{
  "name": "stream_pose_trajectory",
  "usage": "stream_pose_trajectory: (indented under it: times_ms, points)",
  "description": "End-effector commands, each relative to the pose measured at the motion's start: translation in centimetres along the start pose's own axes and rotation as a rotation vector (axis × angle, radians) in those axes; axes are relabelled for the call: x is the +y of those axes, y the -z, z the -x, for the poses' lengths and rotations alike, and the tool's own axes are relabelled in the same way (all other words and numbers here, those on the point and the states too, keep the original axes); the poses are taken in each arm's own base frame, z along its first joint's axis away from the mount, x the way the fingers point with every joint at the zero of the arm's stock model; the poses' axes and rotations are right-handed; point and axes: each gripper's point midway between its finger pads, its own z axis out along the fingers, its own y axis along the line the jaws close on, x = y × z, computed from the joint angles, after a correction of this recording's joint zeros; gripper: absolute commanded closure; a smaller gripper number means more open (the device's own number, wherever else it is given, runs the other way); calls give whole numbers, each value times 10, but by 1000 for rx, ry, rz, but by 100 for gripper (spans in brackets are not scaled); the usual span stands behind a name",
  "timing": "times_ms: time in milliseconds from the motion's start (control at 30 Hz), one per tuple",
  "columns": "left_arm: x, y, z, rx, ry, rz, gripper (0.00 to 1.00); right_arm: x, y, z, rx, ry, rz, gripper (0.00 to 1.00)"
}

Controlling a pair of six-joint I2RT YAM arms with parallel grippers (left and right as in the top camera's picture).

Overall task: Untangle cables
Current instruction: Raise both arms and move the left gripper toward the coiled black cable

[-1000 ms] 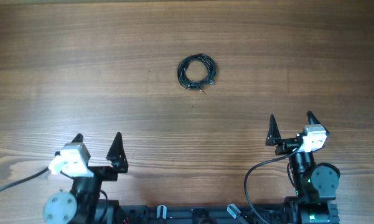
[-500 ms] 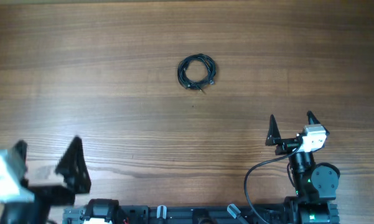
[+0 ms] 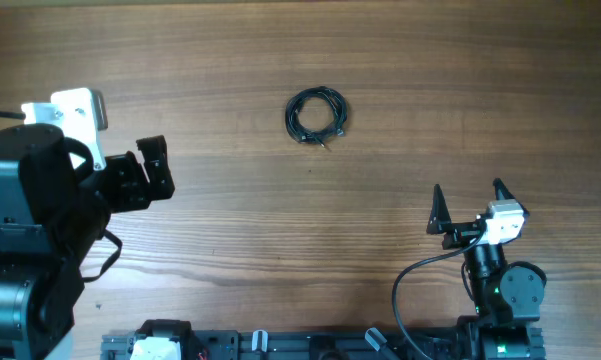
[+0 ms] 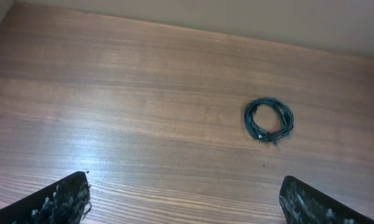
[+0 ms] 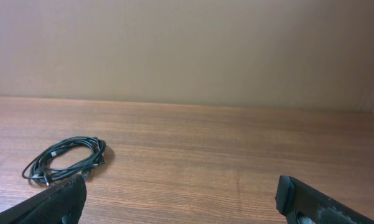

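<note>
The cables (image 3: 339, 116) lie as one small black coil on the wooden table, far centre, with a small plug end sticking out at its lower right. The coil also shows in the left wrist view (image 4: 288, 122) and in the right wrist view (image 5: 97, 150). My left gripper (image 3: 145, 178) is open and empty, raised over the left of the table and well left of the coil; its fingertips (image 4: 68, 198) stand wide apart. My right gripper (image 3: 469, 200) is open and empty near the front right, nearer to me than the coil and to its right.
The wooden table (image 3: 430, 80) runs to a plain beige wall (image 5: 187, 50) at the back. The arm bases and their thick black cable (image 3: 405, 290) sit along the front edge.
My left arm has risen from its rest by the front edge and swung up over the left side of the table. The right arm and the coil have not moved.
</note>
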Motion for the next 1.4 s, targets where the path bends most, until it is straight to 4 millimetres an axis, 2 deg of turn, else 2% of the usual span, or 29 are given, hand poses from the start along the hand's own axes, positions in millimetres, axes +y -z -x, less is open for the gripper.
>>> stream_pose_trajectory:
  times_ms: [0,33,133,167,233,300,367,467,500,633,767,833,900,1000,1033,1167,1200,1267,1300,1367]
  points:
    - [-4,5,4,-24,-16,-31,0,1,0,1,-7,7,6,0]
    - [-9,8,3,-27,-15,-58,0,2,0,1,-6,-27,12,0]
    - [-2,14,12,-81,-15,-20,0,5,0,3,-11,-73,29,0]
    - [-1,15,13,-88,-14,-18,0,13,2,11,-26,-74,79,0]
    - [2,14,13,-86,-14,1,0,19,8,40,-74,-141,120,0]
    - [12,15,15,-96,-11,62,0,19,18,76,-140,-124,118,0]
    - [12,15,14,-96,-11,60,0,14,37,106,-112,-131,80,0]
    - [12,15,15,-96,-11,60,0,1,73,128,-21,-143,-14,0]
    - [12,15,15,-99,-10,60,0,8,87,146,-38,-148,18,0]
    - [12,15,16,-103,-6,59,0,6,118,194,-98,-185,3,0]
    - [10,14,13,-90,29,47,0,6,123,228,21,-189,-8,0]
    - [8,13,13,-83,28,36,0,8,116,237,103,-146,5,0]
    - [4,9,12,-69,27,17,0,13,99,253,215,-113,45,0]
    - [1,3,11,-49,24,1,0,12,73,255,339,-124,44,0]
    - [-3,-1,11,-34,20,-19,0,10,54,251,418,-120,43,0]
    - [-14,-14,7,18,14,-69,0,5,3,231,549,-96,46,0]
    - [-17,-22,6,45,13,-80,0,5,-20,212,630,-103,50,0]
    - [-19,-33,5,75,9,-87,0,3,-37,196,691,-108,50,0]
    - [-20,-40,4,94,9,-84,0,3,-49,185,727,-103,53,8]
    - [-20,-49,4,113,9,-81,4,2,-63,174,761,-97,57,37]
